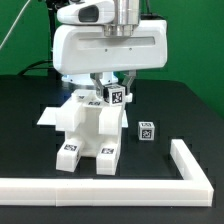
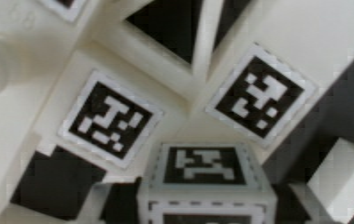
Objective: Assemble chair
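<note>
— Largest first?
— Black surface (image 1: pixel 25 110), filling the exterior view. Above it, glossy white robot arm (image 1: pixel 105 45), hanging over the middle.
— Along the edges?
— Long white L-shaped rail (image 1: pixel 100 187), lying across the near side and turning back at the exterior view's right.
— Whereabouts of the chair?
— Chair (image 1: pixel 85 125) mid-surface, directly under the arm, close behind the rail, with tagged ends low at its front.
— State of the jaws?
— Straddling a tagged block (image 1: pixel 115 96) at the chair's top, one on either side. Clamped on it; in the wrist view, just big tags (image 2: pixel 112 115) and the block's tagged end.
— Anything smaller?
— One loose tagged block (image 1: pixel 146 130), resting on the surface near the chair, toward the exterior view's right, not touching it.
</note>
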### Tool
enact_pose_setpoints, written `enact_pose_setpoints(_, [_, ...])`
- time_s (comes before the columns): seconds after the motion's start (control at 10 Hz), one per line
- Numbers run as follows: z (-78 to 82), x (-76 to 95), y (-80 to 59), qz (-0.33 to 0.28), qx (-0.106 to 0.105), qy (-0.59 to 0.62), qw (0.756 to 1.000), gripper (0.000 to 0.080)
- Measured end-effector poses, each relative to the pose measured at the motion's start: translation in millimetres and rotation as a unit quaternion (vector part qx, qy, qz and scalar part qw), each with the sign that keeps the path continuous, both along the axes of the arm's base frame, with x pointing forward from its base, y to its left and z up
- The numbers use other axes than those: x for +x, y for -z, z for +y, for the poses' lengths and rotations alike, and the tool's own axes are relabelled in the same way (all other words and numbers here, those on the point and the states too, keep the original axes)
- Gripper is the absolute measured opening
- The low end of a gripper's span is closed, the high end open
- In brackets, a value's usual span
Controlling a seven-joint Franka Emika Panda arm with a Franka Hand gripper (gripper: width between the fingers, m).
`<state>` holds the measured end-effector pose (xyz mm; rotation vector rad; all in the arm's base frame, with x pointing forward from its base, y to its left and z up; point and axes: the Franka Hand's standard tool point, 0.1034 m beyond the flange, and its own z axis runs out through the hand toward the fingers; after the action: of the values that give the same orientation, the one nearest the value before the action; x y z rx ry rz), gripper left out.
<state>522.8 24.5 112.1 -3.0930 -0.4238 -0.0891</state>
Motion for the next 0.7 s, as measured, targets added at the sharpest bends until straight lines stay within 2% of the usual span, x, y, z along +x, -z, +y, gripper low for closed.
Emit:
enact_pose_setpoints(0.4, [0.3, 0.0, 0.3, 0.003, 0.008, 0.122, 0.993, 0.0282])
enact_pose_setpoints(0.6, [-1.5, 1.4, 0.1, 0.003, 0.017, 0.229, 0.973, 0.0284])
enact_pose_setpoints(0.7, [-0.7, 1.4, 0.1, 0.007, 0.025, 0.31, 0.95, 0.0284])
